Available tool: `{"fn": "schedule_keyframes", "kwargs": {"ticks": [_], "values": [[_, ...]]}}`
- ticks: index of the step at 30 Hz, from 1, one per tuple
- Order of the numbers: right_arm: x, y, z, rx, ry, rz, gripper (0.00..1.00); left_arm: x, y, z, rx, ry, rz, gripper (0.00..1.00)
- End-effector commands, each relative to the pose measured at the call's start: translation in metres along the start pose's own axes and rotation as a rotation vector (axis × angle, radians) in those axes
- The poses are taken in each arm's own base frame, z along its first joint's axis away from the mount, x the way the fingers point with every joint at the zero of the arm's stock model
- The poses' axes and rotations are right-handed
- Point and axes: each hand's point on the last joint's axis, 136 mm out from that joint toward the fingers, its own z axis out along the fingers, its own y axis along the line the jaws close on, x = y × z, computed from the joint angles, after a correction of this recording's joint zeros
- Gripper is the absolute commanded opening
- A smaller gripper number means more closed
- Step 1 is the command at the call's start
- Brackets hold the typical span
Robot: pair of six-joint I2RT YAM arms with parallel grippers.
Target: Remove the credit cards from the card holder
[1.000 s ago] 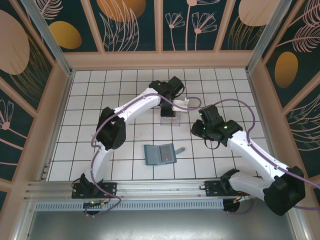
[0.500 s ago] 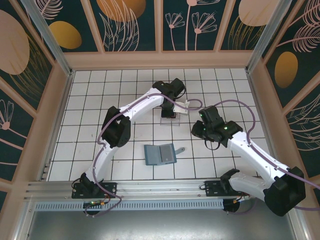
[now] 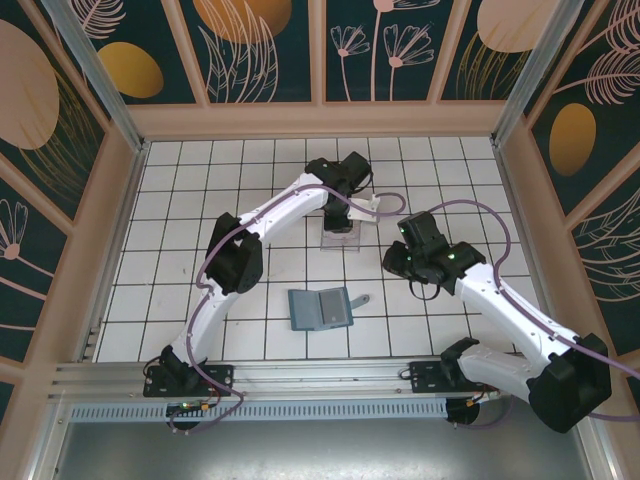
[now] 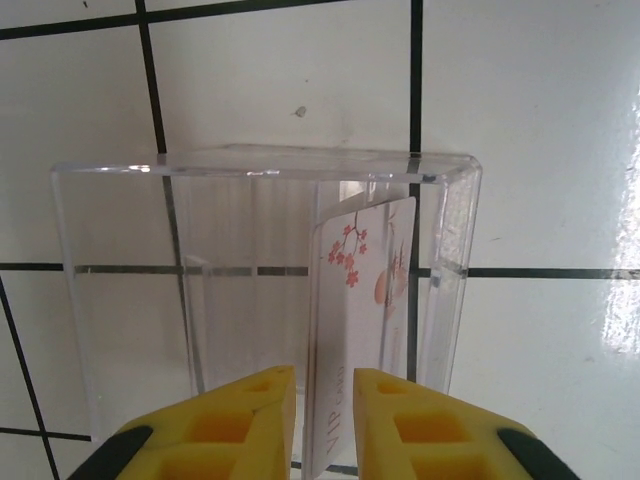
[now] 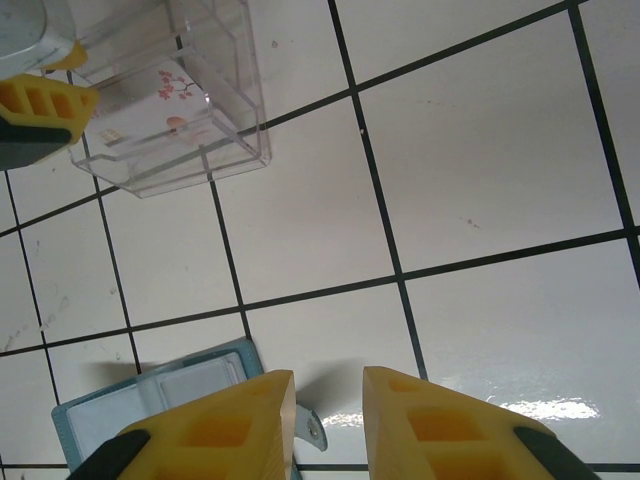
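White tiled floor (image 3: 170, 270), dark teal floral wall panels (image 3: 260, 50), pale wooden frame (image 3: 320, 120)

Robot lab cell: gridded white table (image 3: 180, 200), printed wall panels (image 3: 262, 60), aluminium rail (image 3: 300, 373).

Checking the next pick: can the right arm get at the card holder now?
Probably yes: the card holder lies open on bare tiles close to the right gripper, nothing between them, and the left gripper is off at the clear tray.

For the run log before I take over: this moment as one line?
left gripper: jaws slightly apart astride white card in clear tray | right gripper: jaws open, empty | card holder: lying free
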Motion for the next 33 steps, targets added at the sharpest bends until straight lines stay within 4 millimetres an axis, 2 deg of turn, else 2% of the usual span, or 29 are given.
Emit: {"fn": "schedule_keyframes", "kwargs": {"ticks": [1, 7, 14, 21, 25, 26, 30, 33], "values": [[0.001, 0.002, 0.000, -0.028, -0.003, 0.026, 0.25, -0.001, 0.014, -0.018, -0.058, -0.019, -0.023, 0.25], [0.011, 0.008, 0.012, -0.055, 0.060, 0.001, 0.26, -0.017, 0.019, -0.044, -0.111, -0.136, -0.113, 0.24], [0.022, 0.019, 0.030, -0.083, 0.133, -0.046, 0.27, -0.025, 0.022, -0.073, -0.189, -0.330, -0.395, 0.28], [0.041, 0.024, 0.052, -0.076, 0.212, -0.099, 0.27, 0.004, 0.024, -0.091, -0.305, -0.444, -0.822, 0.29], [0.051, 0.023, 0.067, -0.064, 0.248, -0.118, 0.26, 0.010, 0.007, -0.106, -0.254, -0.568, -0.979, 0.28], [0.053, 0.023, 0.070, -0.061, 0.256, -0.124, 0.27, 0.010, 0.004, -0.118, -0.248, -0.613, -1.013, 0.28], [0.066, 0.018, 0.085, -0.046, 0.294, -0.146, 0.24, 0.012, -0.014, -0.140, -0.170, -0.786, -1.124, 0.32], [0.077, 0.019, 0.090, -0.043, 0.322, -0.163, 0.21, 0.013, -0.028, -0.146, -0.097, -0.850, -1.168, 0.33]]}}
